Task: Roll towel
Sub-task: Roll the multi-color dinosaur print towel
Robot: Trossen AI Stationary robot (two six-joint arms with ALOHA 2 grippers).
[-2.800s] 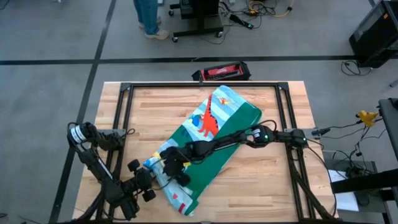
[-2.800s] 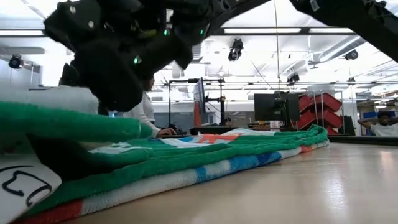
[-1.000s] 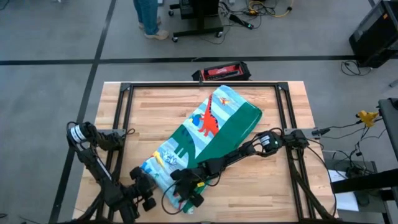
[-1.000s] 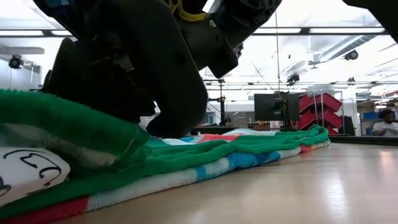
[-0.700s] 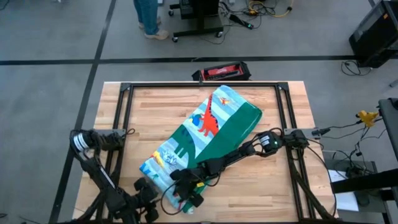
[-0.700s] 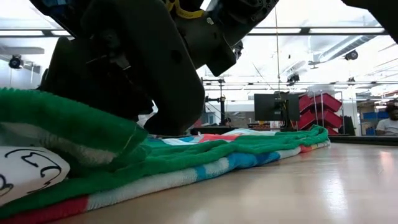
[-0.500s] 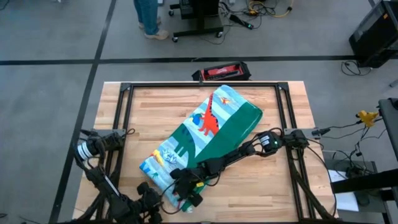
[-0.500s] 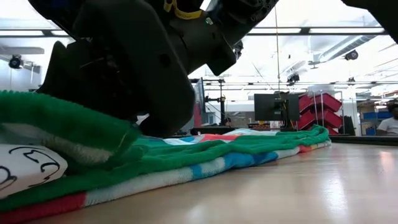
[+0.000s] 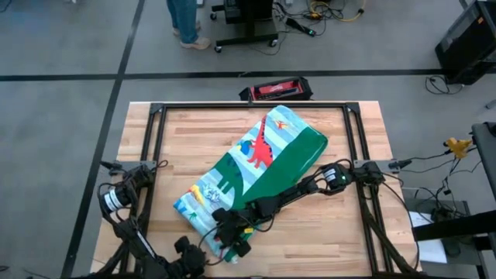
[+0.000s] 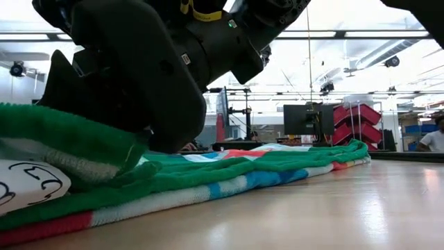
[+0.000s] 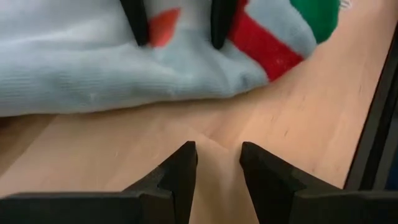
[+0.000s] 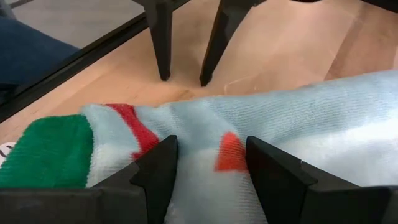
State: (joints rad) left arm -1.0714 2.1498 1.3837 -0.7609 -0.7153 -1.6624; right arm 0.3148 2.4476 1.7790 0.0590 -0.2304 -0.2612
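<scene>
The towel (image 9: 263,159) lies slantwise on the wooden table, folded lengthwise, with its green side up along the right and dinosaurs showing on the left. Its near end (image 10: 69,142) is doubled over into a thick green-edged fold with a white label (image 10: 24,184). My right gripper (image 9: 230,236) is down on that near end, part open about the cloth (image 12: 208,162). My left gripper (image 9: 191,252) stands open just in front of that end, near the table's front edge, its fingertips (image 11: 217,158) low over bare wood and apart from the towel. My right gripper has the pale blue cloth of the towel's near end (image 12: 205,146) between its two fingers, beside the red stripe. The fingers (image 11: 135,25) come slanting down from the table's far right. Whether one layer or several lies between them cannot be seen. The end rests on the table, slack.
A black metal frame (image 9: 155,139) runs round the table top; one rail (image 11: 379,124) passes close by my left gripper. A red and black object (image 9: 275,89) lies beyond the far edge. Bare wood (image 9: 325,225) lies right of the towel. A person's legs (image 9: 186,23) stand far back.
My left gripper has sunk and gone toward the table's near edge and the towel's near end, staying open. My right gripper has sunk and moved toward the towel's near end.
</scene>
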